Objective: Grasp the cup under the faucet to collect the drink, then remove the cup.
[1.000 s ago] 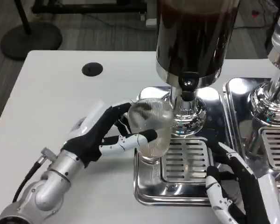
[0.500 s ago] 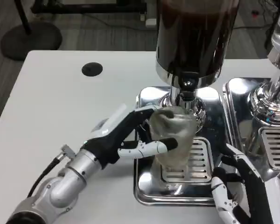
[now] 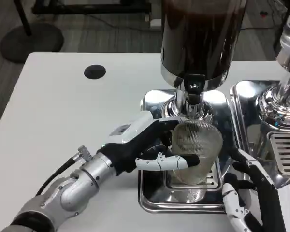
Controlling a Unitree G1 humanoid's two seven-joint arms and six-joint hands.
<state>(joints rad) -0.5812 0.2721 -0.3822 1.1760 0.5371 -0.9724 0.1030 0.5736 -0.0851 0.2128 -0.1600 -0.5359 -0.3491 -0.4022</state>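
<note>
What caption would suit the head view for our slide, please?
Left hand holds the clear cup under the dispenser's faucet.

White table [image 3: 63,116] with a black round inset [image 3: 95,72] and two chrome drip trays [image 3: 152,203].

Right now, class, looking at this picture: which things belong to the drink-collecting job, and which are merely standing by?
Job in hand:
- left hand, gripping the cup
- cup, clear, over the drip tray
- faucet on the dark drink dispenser
- drip tray

Standing by:
- right hand
- second dispenser
- black table port
</note>
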